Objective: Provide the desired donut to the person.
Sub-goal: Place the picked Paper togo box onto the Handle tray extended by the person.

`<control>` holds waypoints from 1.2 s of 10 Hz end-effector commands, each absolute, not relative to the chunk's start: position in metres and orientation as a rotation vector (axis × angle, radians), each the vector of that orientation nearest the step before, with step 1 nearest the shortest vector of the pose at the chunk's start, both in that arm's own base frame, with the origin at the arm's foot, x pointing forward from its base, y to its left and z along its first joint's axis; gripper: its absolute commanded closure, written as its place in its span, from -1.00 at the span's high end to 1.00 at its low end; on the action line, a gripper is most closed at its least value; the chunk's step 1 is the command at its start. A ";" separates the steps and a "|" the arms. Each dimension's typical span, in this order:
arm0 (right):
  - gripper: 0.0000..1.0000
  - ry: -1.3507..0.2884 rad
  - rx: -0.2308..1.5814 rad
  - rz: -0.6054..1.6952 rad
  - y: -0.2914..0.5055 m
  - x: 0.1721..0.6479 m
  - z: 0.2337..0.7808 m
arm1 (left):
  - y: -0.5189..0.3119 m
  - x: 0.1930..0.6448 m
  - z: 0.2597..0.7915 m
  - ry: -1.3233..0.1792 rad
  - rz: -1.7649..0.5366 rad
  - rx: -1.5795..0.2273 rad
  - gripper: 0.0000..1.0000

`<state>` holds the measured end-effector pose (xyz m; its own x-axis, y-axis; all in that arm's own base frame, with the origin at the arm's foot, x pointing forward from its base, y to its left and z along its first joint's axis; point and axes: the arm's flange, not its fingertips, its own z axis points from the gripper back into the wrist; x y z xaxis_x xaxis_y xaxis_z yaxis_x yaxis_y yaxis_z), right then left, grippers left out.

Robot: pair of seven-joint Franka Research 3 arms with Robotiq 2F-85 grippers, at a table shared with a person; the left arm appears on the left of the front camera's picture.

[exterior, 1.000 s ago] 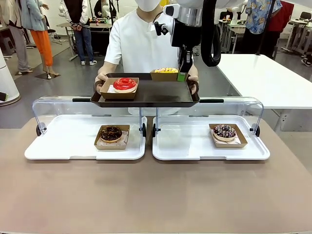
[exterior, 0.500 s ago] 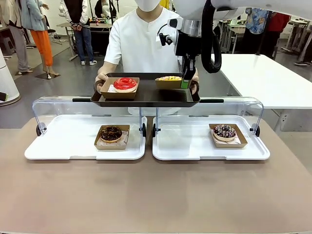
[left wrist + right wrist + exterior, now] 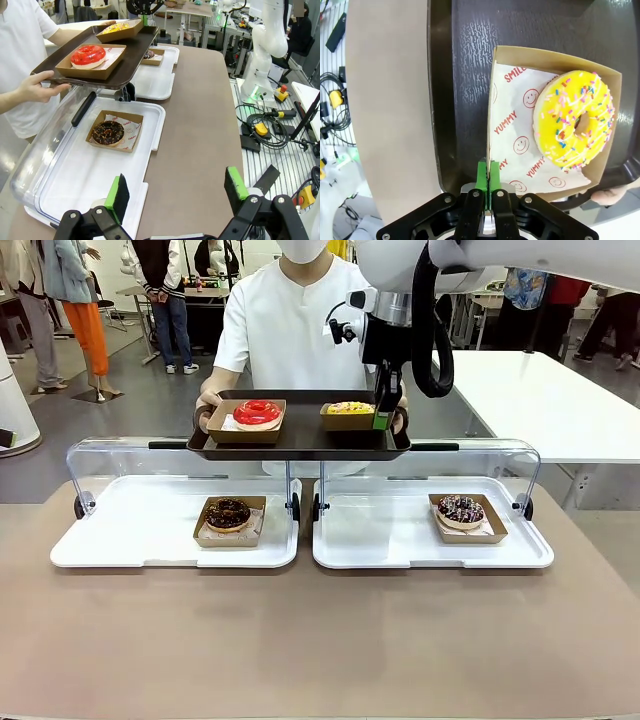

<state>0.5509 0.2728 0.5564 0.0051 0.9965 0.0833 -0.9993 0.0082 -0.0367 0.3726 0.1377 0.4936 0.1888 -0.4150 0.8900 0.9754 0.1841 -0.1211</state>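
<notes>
A person [image 3: 290, 330] in a white shirt holds a dark serving tray [image 3: 300, 442] with both hands at the far side. On its left part lies a red-glazed donut [image 3: 256, 412] in a cardboard box. My right gripper [image 3: 380, 420] is shut on the rim of a cardboard box [image 3: 515, 130] holding a yellow sprinkled donut [image 3: 575, 125]. This box is down at the right part of the dark tray [image 3: 465, 55]. My left gripper [image 3: 177, 192] hangs open over the near table edge, nothing between its fingers.
Two white display trays [image 3: 130, 545] [image 3: 400, 545] with raised clear lids stand on the brown table. Each holds a boxed chocolate donut [image 3: 228, 513] [image 3: 461, 509]. The person's hand [image 3: 37, 90] grips the dark tray's edge. A white table stands at the back right.
My right gripper has lowered the yellow donut's box down to the dark tray and shifted it slightly right. The person's tray and the left arm have stayed put.
</notes>
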 end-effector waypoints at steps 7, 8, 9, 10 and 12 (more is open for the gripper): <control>1.00 -0.072 0.084 1.604 0.273 0.548 0.560 | 0.137 0.371 0.494 -0.860 -1.161 -0.849 1.00; 0.70 -0.071 0.084 1.605 0.273 0.549 0.561 | 0.137 0.371 0.494 -0.860 -1.161 -0.849 1.00; 0.90 -0.070 0.085 1.606 0.274 0.549 0.561 | 0.137 0.371 0.494 -0.860 -1.161 -0.849 1.00; 1.00 -0.066 0.085 1.609 0.274 0.548 0.561 | 0.137 0.371 0.494 -0.860 -1.161 -0.849 1.00; 1.00 -0.064 0.082 1.610 0.275 0.548 0.562 | 0.137 0.371 0.494 -0.860 -1.161 -0.849 1.00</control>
<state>0.5457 0.2761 0.5574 -0.0273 0.9969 0.0732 -0.9996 -0.0265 -0.0127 0.3726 0.1377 0.4936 0.1888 -0.4150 0.8900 0.9754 0.1841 -0.1211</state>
